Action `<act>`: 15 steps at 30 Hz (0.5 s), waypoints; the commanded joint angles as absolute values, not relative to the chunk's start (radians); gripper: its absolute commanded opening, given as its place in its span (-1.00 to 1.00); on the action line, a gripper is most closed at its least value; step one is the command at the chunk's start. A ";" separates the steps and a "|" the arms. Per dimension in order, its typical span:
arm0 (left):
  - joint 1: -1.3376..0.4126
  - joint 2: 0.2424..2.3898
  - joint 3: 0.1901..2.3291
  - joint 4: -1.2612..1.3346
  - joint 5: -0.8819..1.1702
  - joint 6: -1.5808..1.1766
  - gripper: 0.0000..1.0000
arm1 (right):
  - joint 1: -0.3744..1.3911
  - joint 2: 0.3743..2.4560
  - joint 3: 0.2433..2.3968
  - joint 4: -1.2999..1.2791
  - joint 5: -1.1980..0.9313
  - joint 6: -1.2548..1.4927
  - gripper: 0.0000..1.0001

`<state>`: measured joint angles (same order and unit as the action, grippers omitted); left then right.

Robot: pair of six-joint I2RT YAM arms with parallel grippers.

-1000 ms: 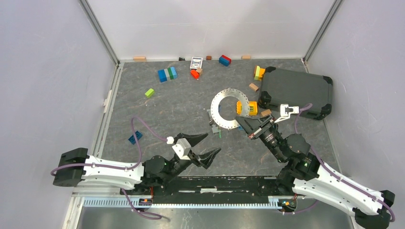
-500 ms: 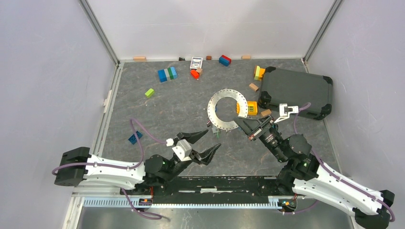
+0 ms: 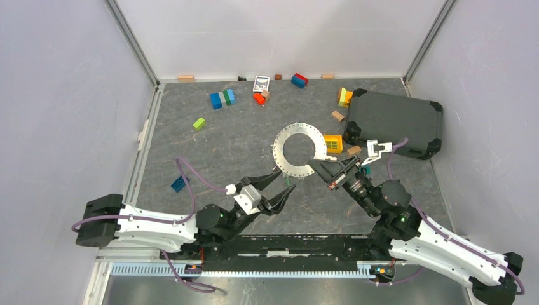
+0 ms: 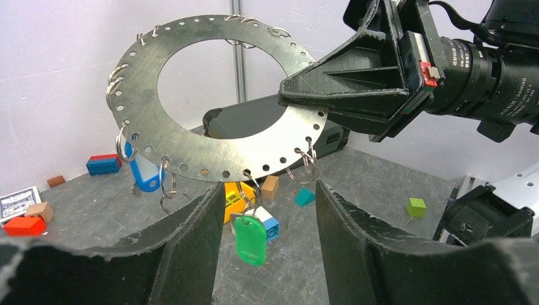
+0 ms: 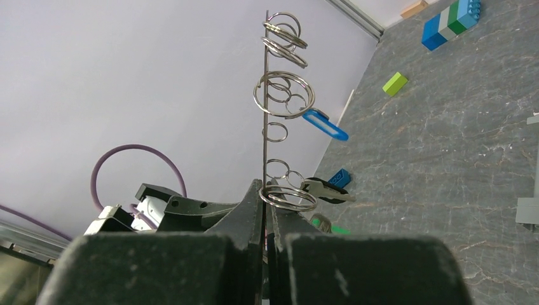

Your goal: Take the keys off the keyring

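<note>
My right gripper [image 3: 316,166] is shut on the rim of a flat perforated silver ring plate [image 3: 286,155] and holds it lifted off the table. Several thin wire rings hang from its holes. In the left wrist view one keyring [image 4: 252,190] under the plate [image 4: 191,143] carries a key with a green head [image 4: 250,236]. My left gripper [image 4: 270,216] is open, with one finger on each side of that green key and touching nothing. The right wrist view shows the plate edge-on [image 5: 264,95] between the shut jaws [image 5: 264,190], with a silver key [image 5: 327,189] hanging close by.
A black case [image 3: 394,121] lies at the back right, with a yellow grid block [image 3: 333,143] next to the plate. Toy bricks [image 3: 222,98] and a card box [image 3: 261,83] sit along the back. A green brick [image 3: 199,123] and a blue brick [image 3: 179,183] lie to the left.
The right gripper has carried the plate left, toward the left arm. The left gripper has moved up under the plate and its jaws have narrowed around the green key.
</note>
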<state>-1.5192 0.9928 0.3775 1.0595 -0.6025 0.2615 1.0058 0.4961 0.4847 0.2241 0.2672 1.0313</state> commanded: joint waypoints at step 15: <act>-1.526 1.000 0.422 1.080 -0.647 0.319 -0.47 | 1.003 0.462 0.482 0.313 0.236 1.058 -1.00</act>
